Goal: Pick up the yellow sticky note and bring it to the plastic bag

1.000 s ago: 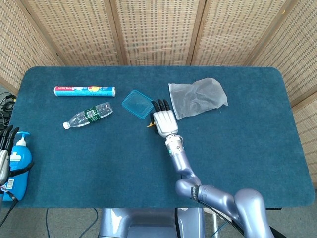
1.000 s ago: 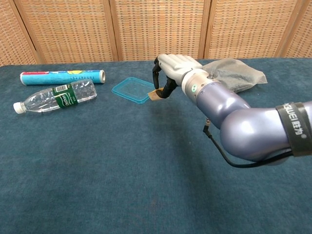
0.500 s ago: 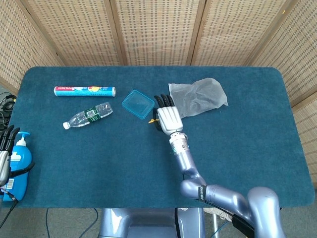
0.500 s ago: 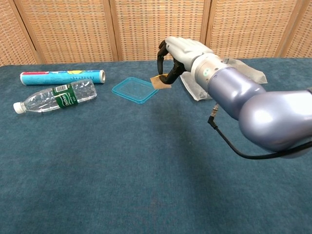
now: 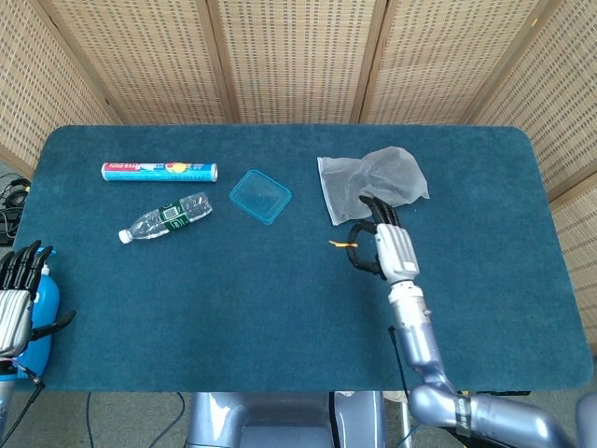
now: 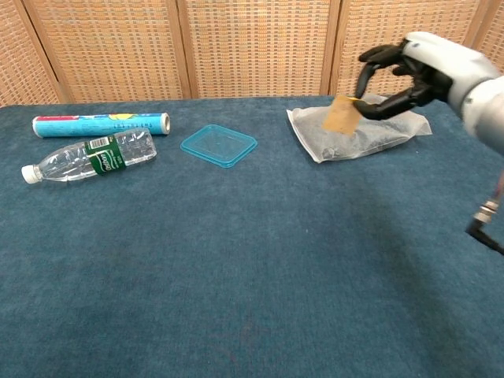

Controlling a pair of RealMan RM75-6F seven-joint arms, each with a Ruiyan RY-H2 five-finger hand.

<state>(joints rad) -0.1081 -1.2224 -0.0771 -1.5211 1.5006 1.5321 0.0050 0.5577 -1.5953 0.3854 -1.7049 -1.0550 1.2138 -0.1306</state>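
Leftmost, the left hand [image 5: 17,303] lay idle at the tabletop [image 5: 187,299] edge, fingers spread and holding nothing. Rightward, the right hand [image 5: 382,245] pinched the yellow sticky note [image 6: 341,115] between its fingers [image 6: 386,55], lifted off the cloth. The plastic bag [image 5: 373,184] lay just beyond the note, nearer this hand; the remaining move was judged short, forward.

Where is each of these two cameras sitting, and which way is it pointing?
Head view: high up, looking steeply down on the whole table; shows both robot hands, right pinching the yellow sticky note, left at the near left edge.
Chest view: lower, looking across the tabletop toward the wicker screens; shows only the right robot hand.
Shared: sticky note, plastic bag, water bottle.
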